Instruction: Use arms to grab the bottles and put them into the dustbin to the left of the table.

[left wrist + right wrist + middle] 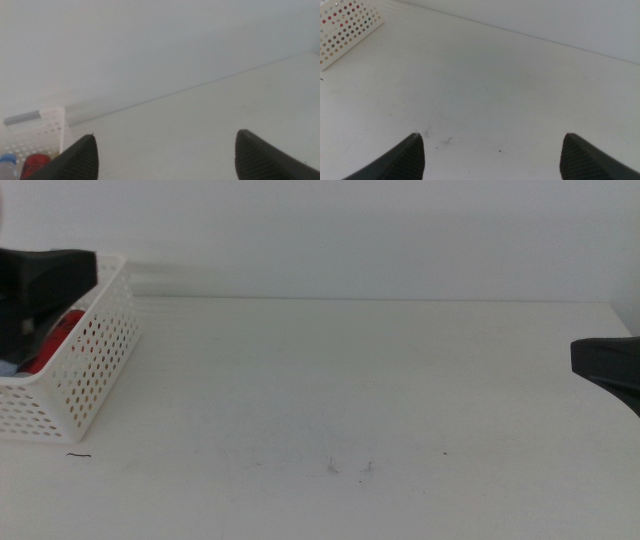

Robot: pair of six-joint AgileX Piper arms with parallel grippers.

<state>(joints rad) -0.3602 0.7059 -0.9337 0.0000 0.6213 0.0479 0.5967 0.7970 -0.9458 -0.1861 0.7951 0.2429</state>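
Over the dustbin (85, 370) at frame left, left gripper (40, 285) moves with nothing in it; task looks about finished.
Left gripper jaws stand wide apart in its wrist view, holding nothing, moving above the bin, probably the drop spot. Inside the bin: red soda can (35, 164) and blue-capped water bottle (8, 162) lying low, side by side; red also shows through the holes in the middle view. Yellow tea bottle not visible, can't tell if it's in there. Right gripper (608, 368) waits at the right edge mid-height, jaws spread wide, also holding nothing. Table (350, 380) is plain white with a few tiny dark specks near bottom centre, no bottles on it. Blank white wall behind.
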